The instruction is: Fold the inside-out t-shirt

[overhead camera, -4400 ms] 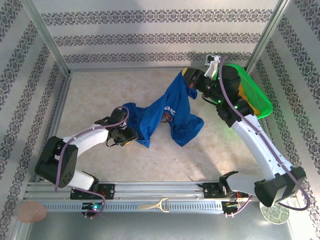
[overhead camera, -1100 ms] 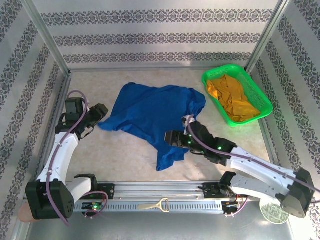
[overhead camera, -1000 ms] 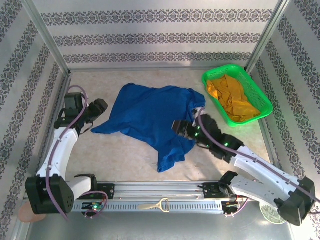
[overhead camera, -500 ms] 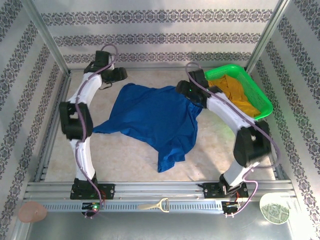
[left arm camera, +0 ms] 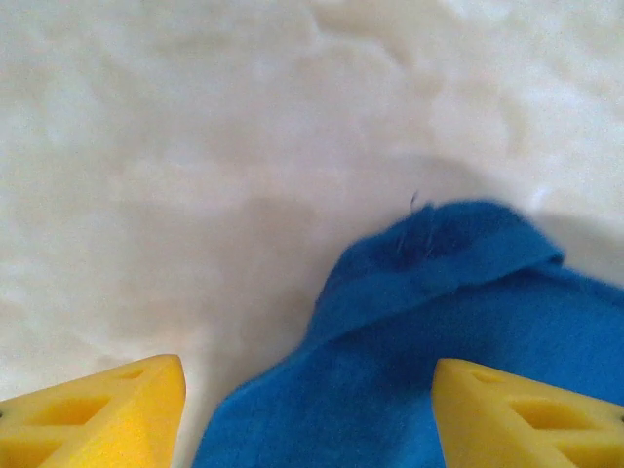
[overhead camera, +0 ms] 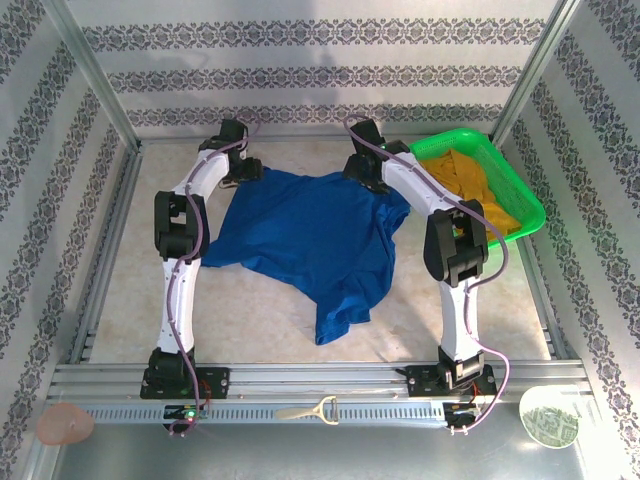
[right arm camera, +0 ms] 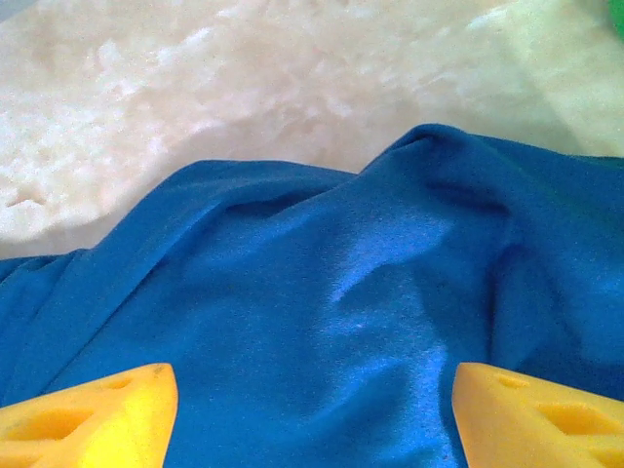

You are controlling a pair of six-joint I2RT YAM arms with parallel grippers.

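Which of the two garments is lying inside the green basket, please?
The mustard-yellow garment; the royal-blue t-shirt lies spread on the table instead, outside the basket.

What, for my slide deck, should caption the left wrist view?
Open left end effector over the blue t-shirt corner.

No words, numbers, labels or signs to read. Blue t-shirt: plain blue cloth showing, no letters to make out.
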